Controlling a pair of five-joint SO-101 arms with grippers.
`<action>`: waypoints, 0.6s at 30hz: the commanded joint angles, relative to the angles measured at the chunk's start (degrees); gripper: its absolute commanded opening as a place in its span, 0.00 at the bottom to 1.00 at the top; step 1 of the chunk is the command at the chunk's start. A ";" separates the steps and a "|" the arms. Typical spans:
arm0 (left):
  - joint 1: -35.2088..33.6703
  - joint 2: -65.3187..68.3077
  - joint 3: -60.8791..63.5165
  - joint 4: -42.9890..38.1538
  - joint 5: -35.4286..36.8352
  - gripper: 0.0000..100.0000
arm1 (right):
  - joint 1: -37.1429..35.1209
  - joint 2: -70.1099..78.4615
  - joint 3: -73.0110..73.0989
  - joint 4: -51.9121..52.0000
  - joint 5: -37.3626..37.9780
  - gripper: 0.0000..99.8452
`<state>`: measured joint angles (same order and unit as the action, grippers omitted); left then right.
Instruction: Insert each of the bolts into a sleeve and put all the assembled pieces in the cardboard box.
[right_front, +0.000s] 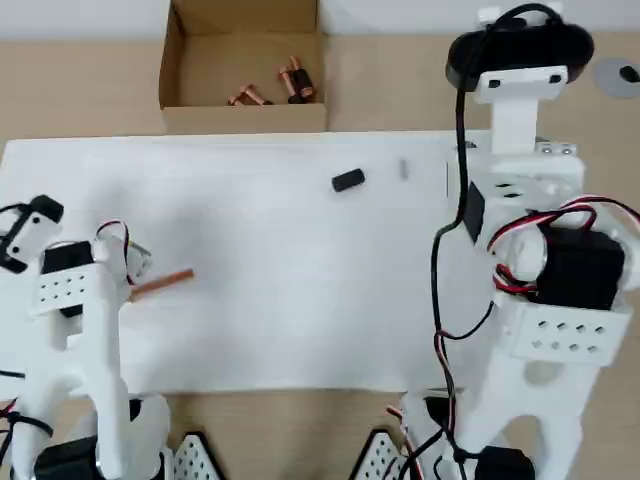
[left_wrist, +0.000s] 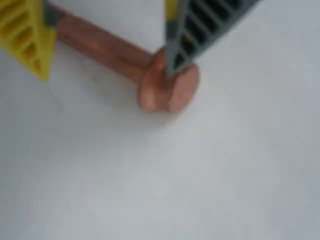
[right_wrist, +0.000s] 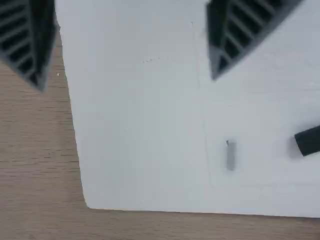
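White sheet (right_front: 300, 300) on wooden table (right_front: 80, 90); left end effector (left_wrist: 106, 72) apart astride a bolt (left_wrist: 167, 90), right end effector (right_wrist: 126, 80) apart.

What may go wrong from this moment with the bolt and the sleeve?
1. The left gripper is open with the bolt lying lengthwise between its fingers, one fingertip over the head; closing this way may push or tip it instead of gripping it.
2. The black sleeve lies on its side on the white mat; being round, it may roll when the right gripper touches it.
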<state>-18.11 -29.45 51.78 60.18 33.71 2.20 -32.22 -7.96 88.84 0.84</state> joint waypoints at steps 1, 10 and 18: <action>-1.05 -1.54 0.09 -0.97 0.44 0.17 | -0.84 -1.10 0.22 -0.26 0.09 0.25; -0.44 -1.54 0.00 -0.88 19.08 0.17 | -0.84 -1.10 3.38 -1.85 0.09 0.25; -0.09 -1.36 0.70 -0.97 21.01 0.17 | -1.10 -1.19 4.97 -5.10 0.09 0.25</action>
<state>-18.37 -29.45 52.57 60.00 54.02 2.20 -32.22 -2.86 85.05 0.84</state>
